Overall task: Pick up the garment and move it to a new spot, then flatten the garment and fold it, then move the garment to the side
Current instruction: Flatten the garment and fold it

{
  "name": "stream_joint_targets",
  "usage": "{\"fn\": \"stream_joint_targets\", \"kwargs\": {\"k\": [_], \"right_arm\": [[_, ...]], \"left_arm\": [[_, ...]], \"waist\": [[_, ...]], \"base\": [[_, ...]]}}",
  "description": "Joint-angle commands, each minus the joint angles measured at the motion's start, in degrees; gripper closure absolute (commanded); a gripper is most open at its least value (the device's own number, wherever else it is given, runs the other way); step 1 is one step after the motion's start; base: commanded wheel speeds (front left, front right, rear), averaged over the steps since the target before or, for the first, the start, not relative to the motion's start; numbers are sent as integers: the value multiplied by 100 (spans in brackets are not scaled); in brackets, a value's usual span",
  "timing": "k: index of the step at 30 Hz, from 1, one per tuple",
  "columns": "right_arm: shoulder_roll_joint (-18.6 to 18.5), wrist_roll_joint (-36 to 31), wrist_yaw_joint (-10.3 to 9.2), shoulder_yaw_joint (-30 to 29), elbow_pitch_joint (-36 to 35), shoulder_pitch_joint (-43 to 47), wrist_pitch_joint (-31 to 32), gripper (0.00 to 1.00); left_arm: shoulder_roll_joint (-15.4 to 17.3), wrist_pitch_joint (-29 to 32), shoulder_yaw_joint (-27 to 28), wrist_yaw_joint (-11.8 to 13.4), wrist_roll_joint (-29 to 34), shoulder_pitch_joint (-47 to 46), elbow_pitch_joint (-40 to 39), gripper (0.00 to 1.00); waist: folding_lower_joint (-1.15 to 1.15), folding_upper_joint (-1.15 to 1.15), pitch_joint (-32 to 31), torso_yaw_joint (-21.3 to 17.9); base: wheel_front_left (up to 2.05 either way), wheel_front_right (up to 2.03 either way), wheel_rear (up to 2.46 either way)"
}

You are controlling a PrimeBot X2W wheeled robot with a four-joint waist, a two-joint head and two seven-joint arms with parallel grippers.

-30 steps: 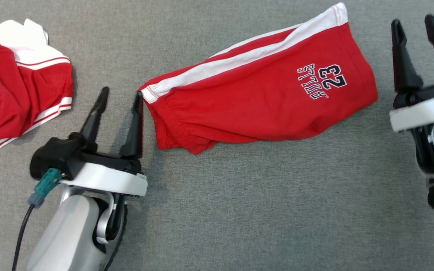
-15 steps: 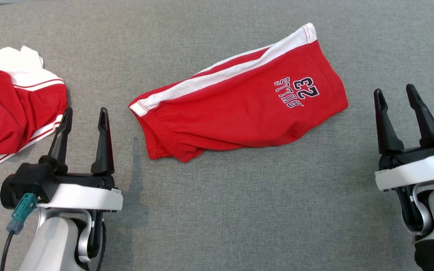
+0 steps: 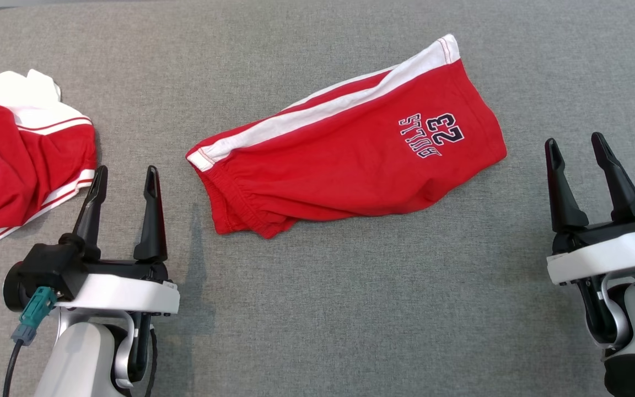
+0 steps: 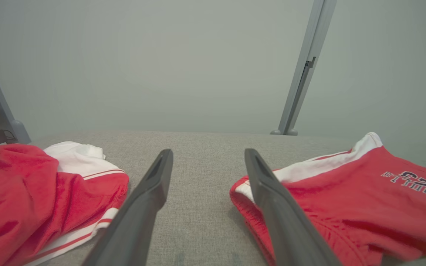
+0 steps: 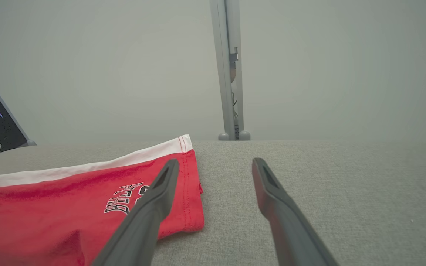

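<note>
The left gripper (image 3: 125,173) stands spread wide and empty, between a crumpled red-and-white garment (image 3: 9,165) and the waistband end of the red shorts (image 3: 345,165). The shorts lie folded mid-way across the grey surface (image 3: 323,309). The right gripper (image 3: 574,143), likewise spread and empty, stands near their hem end.
</note>
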Motion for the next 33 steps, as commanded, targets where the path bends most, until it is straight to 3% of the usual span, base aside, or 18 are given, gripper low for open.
{"fn": "stream_joint_targets", "kwargs": {"k": [1, 7, 15, 25, 26, 27, 28, 29, 33], "right_arm": [[-3, -21, 1, -23, 11, -87, -5, 0], [-178, -17, 1, 135, 316, -437, -5, 0], [-444, 295, 0, 879, 1473, -1251, 314, 0], [-365, 871, 1, 1527, 2617, -1790, 655, 0], [-344, 952, 1, 1605, 2666, -1818, 683, 7], [-335, 1018, 1, 1694, 2704, -1844, 723, 54], [-332, 1078, 1, 1767, 2721, -1865, 712, 70], [-328, 1159, 1, 1838, 2740, -1897, 697, 100], [-380, 1427, 0, 2058, 2760, -1971, 557, 100]], "left_arm": [[10, -17, 42, -45, 33, -73, 19, 0], [-89, -17, 24, -135, 105, -192, 62, 0], [-204, -17, -8, -291, 188, -425, 148, 0], [-318, -17, 61, -417, 291, -482, 272, 0], [-328, -17, 70, -415, 306, -477, 282, 0], [-335, -17, 82, -419, 320, -475, 285, 0], [-341, -18, 90, -429, 326, -474, 283, 0], [-339, -17, 102, -439, 338, -478, 286, 0], [-336, -18, 133, -458, 389, -512, 294, 0]], "waist": [[0, 0, 8, 8], [0, 0, 129, 140], [0, 0, 365, 408], [0, 0, 456, 481], [0, 0, 457, 468], [0, 0, 458, 446], [0, 0, 461, 423], [0, 0, 468, 396], [0, 0, 463, 291]], "base": [[0, 0, 0], [0, 0, 0], [0, 0, 0], [0, 0, 0], [0, 0, 0], [0, 0, 0], [0, 0, 0], [0, 0, 0], [0, 0, 0]]}}
